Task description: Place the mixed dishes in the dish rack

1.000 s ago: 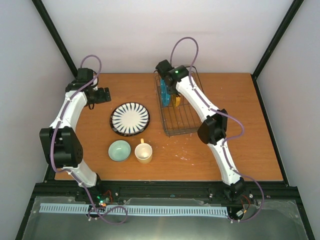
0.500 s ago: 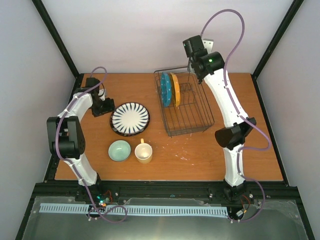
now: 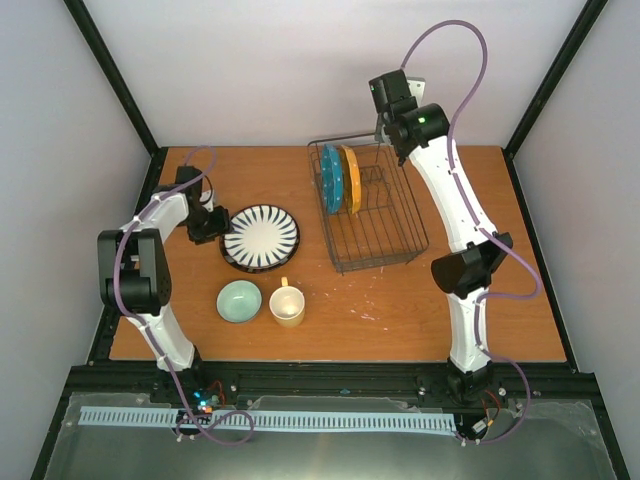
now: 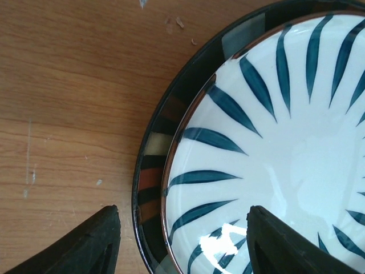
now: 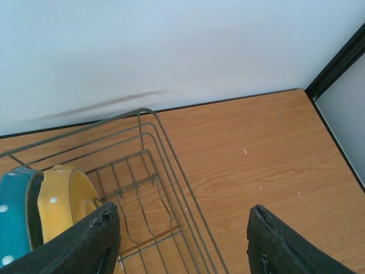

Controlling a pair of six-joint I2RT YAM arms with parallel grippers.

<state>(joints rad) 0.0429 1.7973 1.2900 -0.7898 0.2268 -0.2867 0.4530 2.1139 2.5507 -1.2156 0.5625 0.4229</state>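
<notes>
The white plate with dark radial stripes [image 3: 260,238] lies flat left of centre, and a dark patterned band rings it. My left gripper [image 3: 207,226] is low at its left rim, open. In the left wrist view one finger [image 4: 85,245] is over bare wood, the other [image 4: 291,245] is over the striped plate [image 4: 285,131], and the rim runs between them. The dish rack [image 3: 385,225] holds a teal dotted plate [image 3: 330,178] and a yellow plate [image 3: 350,178] on edge. A mint bowl [image 3: 239,301] and a cream mug [image 3: 287,305] stand in front. My right gripper [image 3: 384,118] hangs open and empty above the rack's back.
The right wrist view looks down on the rack's back corner [image 5: 162,148], with the yellow plate [image 5: 60,202] and the teal plate [image 5: 11,228] at its left. White walls and black frame posts [image 3: 545,90] close in the table's back and sides.
My left gripper came down to the striped plate's left rim and its jaws narrowed. My right arm rose out of the rack, with the yellow plate standing beside the teal one.
</notes>
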